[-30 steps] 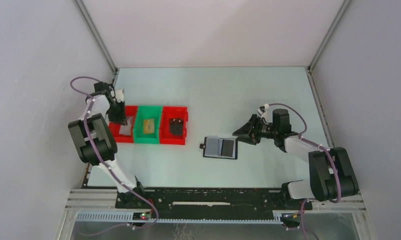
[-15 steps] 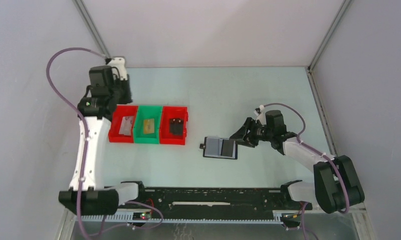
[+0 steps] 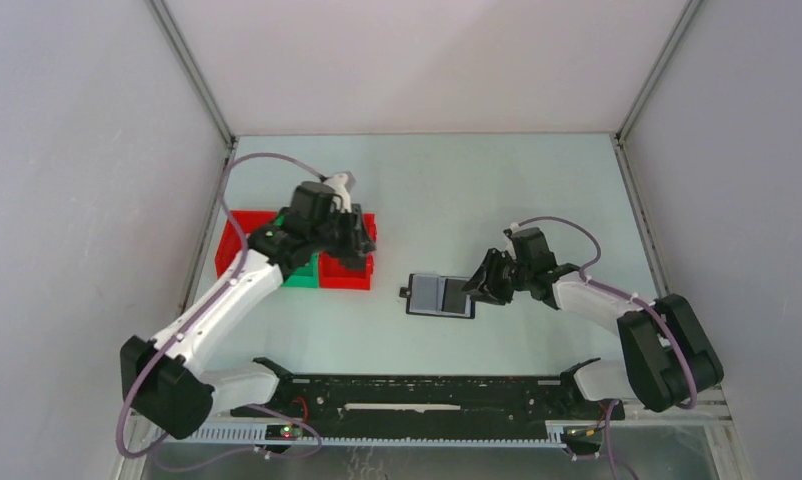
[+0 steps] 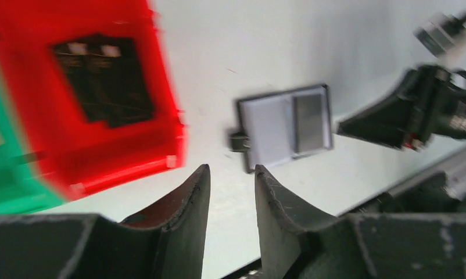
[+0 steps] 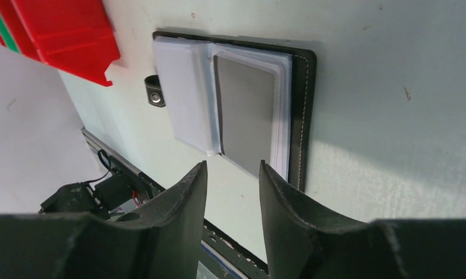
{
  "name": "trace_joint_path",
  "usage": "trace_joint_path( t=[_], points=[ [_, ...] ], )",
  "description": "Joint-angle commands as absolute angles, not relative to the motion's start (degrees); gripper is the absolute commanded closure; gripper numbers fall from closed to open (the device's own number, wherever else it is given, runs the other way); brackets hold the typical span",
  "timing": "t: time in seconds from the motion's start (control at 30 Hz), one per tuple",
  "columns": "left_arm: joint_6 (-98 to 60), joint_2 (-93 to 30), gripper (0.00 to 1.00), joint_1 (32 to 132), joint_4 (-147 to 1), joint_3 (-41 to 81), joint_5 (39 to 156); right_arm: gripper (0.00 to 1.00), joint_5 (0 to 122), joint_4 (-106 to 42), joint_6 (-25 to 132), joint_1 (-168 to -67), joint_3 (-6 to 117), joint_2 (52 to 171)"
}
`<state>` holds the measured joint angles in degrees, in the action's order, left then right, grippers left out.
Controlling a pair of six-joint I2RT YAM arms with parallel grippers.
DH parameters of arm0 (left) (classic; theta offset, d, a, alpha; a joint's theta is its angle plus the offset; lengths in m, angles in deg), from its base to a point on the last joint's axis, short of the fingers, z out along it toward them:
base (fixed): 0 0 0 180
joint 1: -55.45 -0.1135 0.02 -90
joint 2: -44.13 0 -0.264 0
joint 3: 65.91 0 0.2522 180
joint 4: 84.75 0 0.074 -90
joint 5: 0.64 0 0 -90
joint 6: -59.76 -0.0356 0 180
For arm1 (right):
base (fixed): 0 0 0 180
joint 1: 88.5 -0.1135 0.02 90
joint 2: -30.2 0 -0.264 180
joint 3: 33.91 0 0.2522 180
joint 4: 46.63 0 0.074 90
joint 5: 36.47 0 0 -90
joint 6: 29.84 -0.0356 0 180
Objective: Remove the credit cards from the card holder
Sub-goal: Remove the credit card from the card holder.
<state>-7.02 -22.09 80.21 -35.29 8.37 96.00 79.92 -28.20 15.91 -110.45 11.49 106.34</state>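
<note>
Right gripper (image 5: 233, 170) is hanging with its jaws narrowly parted, gripping nothing, tips over the open card holder (image 5: 304, 116). A grey credit card (image 5: 245, 113) is sitting in the holder's right sleeve. The holder is lying mid-desk, nearer the near edge. Left gripper (image 4: 230, 171), also narrowly parted and empty, is hovering beside a red tray (image 4: 132, 148) containing a black block (image 4: 106, 87), toward the left edge.

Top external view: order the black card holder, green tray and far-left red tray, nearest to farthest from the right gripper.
1. Black folding card holder, just left of the right gripper.
2. Green plastic tray, middle of row.
3. Red plastic tray, far left.
</note>
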Motion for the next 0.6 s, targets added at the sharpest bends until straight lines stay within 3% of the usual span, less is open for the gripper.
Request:
trace_joint_path(
  t=[0.0, 0.57],
  points=[
    [3.4, -25.3, 0.60, 86.7, -49.3, 4.4, 102.6, 0.54, 77.1, -30.7, 13.6, -111.5, 14.1, 109.4],
    [16.6, -47.7, 0.60, 93.8, -77.0, -1.3, 115.0, 0.56, 75.4, -34.4, 11.7, -113.3, 15.5, 116.2]
  ],
)
